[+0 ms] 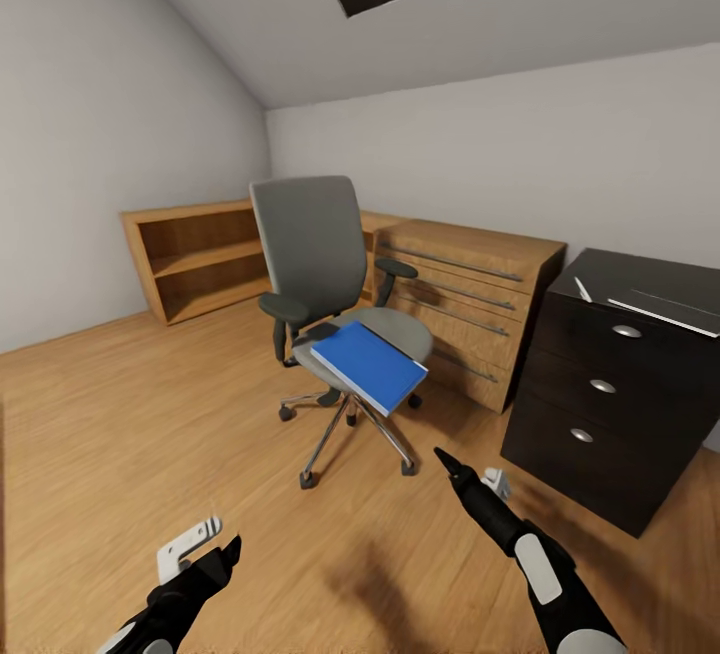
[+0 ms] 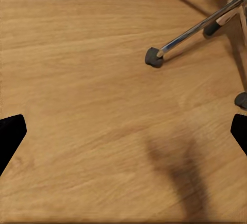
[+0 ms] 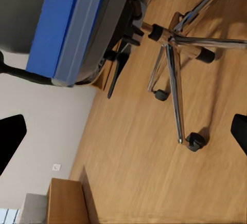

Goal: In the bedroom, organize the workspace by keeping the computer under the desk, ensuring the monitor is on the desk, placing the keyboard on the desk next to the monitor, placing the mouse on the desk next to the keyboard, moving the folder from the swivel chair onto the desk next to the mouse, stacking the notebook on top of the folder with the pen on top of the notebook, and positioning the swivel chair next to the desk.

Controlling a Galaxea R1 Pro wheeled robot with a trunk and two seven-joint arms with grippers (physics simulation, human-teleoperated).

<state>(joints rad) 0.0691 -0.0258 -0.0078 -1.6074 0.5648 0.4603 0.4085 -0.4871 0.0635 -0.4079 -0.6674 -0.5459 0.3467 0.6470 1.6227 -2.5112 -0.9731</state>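
- My left gripper (image 1: 225, 549) hangs low with jaws spread wide, empty, bare wood floor (image 2: 92, 106) beneath it.
- My right gripper (image 1: 447, 461) is likewise wide open and empty, just short of the swivel chair (image 1: 320, 274).
- Ahead of it, the blue folder (image 1: 370, 366) overhangs the seat's front edge; a careless nudge could tip it off or roll the castors.
- Beyond my right side, the desk's drawer unit (image 1: 600, 394) narrows my swing; the left side is open.

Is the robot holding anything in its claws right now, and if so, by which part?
Nothing is held. Both the left gripper and right gripper hang with jaws apart over bare floor; the folder lies untouched on the swivel chair.
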